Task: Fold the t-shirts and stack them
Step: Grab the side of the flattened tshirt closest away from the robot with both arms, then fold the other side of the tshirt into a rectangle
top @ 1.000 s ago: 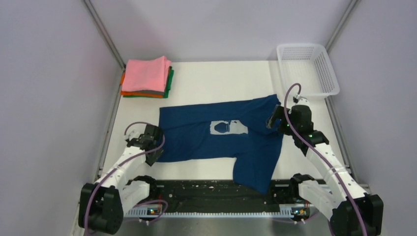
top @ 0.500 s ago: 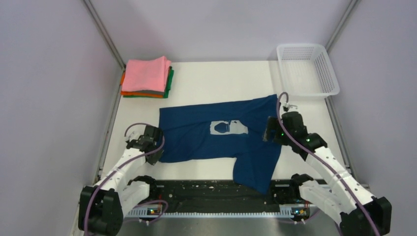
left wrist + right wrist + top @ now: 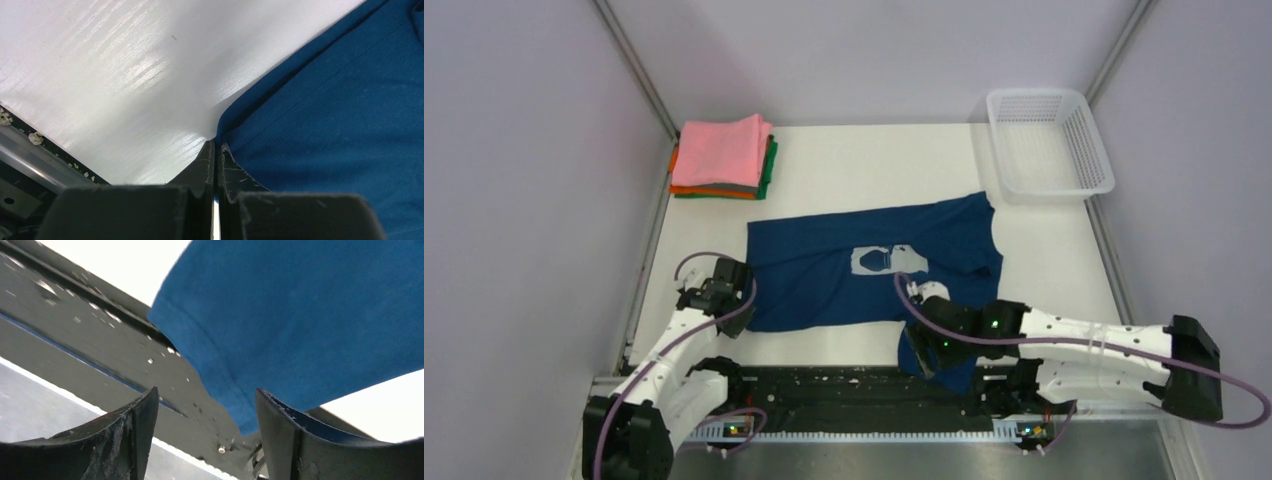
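R gripper [image 3: 205,405] is swinging in to near sleeve of navy t-shirt [image 3: 824,275], jaws narrowing, hem between them. L gripper [image 3: 216,146] is pinching shut on cloth edge.

The overhead view is lit brightly and evenly from above. A faint lilac cast is laid over the walls [image 3: 524,200], and only thin, soft shadows are seen around the left pincer [image 3: 724,300] and the right pincer [image 3: 921,350]. In the left wrist view, streaks of glare are spread over the white table [image 3: 125,75] ahead and to the left of the fingertips. A narrow dark shadow is cast under the edge of the navy t-shirt [image 3: 325,125] straight ahead of them, and the fingers [image 3: 200,170] are rendered soft. In the right wrist view everything beyond the pincer is smeared, the table is blown out to plain white at upper left and lower right, and the near fingers are left dark and unfocused.
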Controlling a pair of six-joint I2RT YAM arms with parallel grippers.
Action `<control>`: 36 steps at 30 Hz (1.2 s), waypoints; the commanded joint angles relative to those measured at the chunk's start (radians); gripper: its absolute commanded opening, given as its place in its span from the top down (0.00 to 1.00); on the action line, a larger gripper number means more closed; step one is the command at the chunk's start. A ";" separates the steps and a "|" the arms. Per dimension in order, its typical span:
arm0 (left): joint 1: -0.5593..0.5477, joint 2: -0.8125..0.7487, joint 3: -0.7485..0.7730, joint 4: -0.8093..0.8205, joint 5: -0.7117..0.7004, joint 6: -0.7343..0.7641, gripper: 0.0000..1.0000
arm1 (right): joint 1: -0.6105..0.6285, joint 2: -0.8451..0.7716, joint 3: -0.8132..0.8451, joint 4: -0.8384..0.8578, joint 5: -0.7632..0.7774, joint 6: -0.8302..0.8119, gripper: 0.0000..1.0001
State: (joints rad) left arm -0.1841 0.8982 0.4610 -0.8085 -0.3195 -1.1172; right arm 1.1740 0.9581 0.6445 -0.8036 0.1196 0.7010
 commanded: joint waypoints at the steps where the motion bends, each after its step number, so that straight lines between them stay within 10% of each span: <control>1: 0.006 -0.021 0.019 -0.019 0.010 -0.001 1.00 | 0.107 0.128 -0.024 -0.040 0.000 0.073 0.32; 9: 0.006 -0.018 0.031 -0.026 0.018 0.002 1.00 | 0.145 0.214 -0.075 -0.006 0.033 0.132 0.48; 16: 0.006 -0.018 0.050 -0.018 0.031 0.008 1.00 | 0.119 0.250 -0.014 -0.026 0.219 0.172 1.00; 36: 0.021 0.133 0.216 0.035 0.054 0.051 1.00 | -0.401 0.182 0.340 0.065 0.319 -0.256 1.00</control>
State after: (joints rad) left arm -0.1761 0.9779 0.6121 -0.8040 -0.2588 -1.0939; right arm 0.8684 1.1328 0.9005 -0.8330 0.4736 0.5869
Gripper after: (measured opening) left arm 0.021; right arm 0.011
